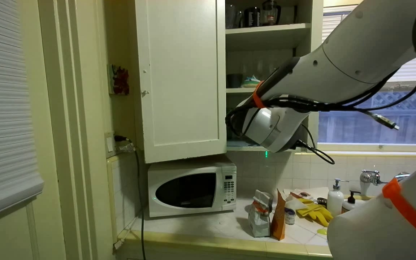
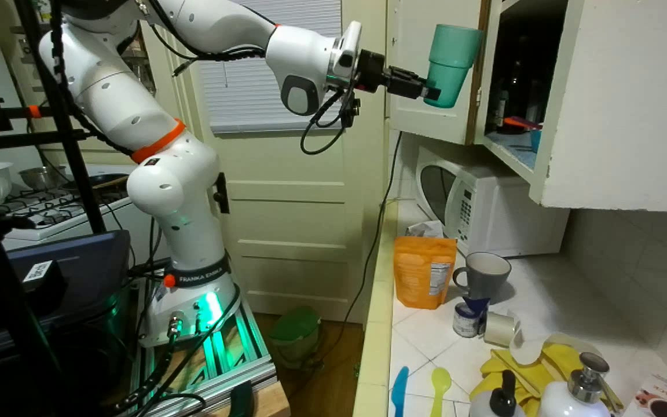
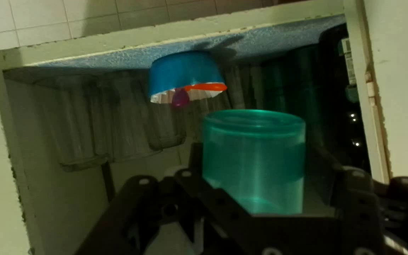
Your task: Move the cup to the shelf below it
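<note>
The teal translucent cup (image 2: 453,66) is held in the air in front of the open cupboard, nearly upright and slightly tilted. My gripper (image 2: 433,92) is shut on its lower part. In the wrist view, which stands upside down, the cup (image 3: 253,152) is between the fingers of the gripper (image 3: 257,156). The shelf, the lowest white board with a blue lining, shows at the top of the wrist view (image 3: 119,40) and in both exterior views (image 1: 244,148) (image 2: 507,157). The cup is apart from it. In an exterior view the arm hides cup and gripper.
A blue cup (image 3: 186,72) with orange and purple utensils stands on the shelf, with clear glasses (image 3: 76,124) behind and dark bottles at one side. An open cupboard door is at one side of the opening. The microwave (image 2: 495,214) stands on the counter below.
</note>
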Available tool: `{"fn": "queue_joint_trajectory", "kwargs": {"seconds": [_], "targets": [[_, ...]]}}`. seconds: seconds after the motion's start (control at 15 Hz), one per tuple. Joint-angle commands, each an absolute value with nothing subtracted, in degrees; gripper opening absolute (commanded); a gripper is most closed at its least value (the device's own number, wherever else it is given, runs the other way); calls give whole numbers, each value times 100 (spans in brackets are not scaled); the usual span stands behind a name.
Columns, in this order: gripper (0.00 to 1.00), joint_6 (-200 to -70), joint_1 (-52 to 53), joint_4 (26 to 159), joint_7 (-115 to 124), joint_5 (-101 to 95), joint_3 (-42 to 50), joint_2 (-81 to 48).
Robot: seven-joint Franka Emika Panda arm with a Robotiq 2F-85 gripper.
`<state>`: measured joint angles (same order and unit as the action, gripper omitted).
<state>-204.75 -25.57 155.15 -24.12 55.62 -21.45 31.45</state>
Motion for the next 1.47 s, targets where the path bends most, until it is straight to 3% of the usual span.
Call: {"fn": "queue_joint_trajectory", "kwargs": {"seconds": [0.0,0.13,0.2,0.47,0.53,0.8,1.4], "targets": [[47,-20068,-2784,15159,-2756,5350,-2140,2805],[47,-20169,-2696,15311,-2616,5403,-2136,2906],[72,-20138,-2705,15271,-2626,5393,-2130,2856],[72,-20138,-2702,15277,-2625,5393,-2132,2843],[47,-20138,-2702,15277,-2625,5393,-2131,2843],[47,-20674,-2260,15112,-2305,4830,-1817,2144],[47,-22723,-2510,14593,-2491,3886,-1977,198]]}}
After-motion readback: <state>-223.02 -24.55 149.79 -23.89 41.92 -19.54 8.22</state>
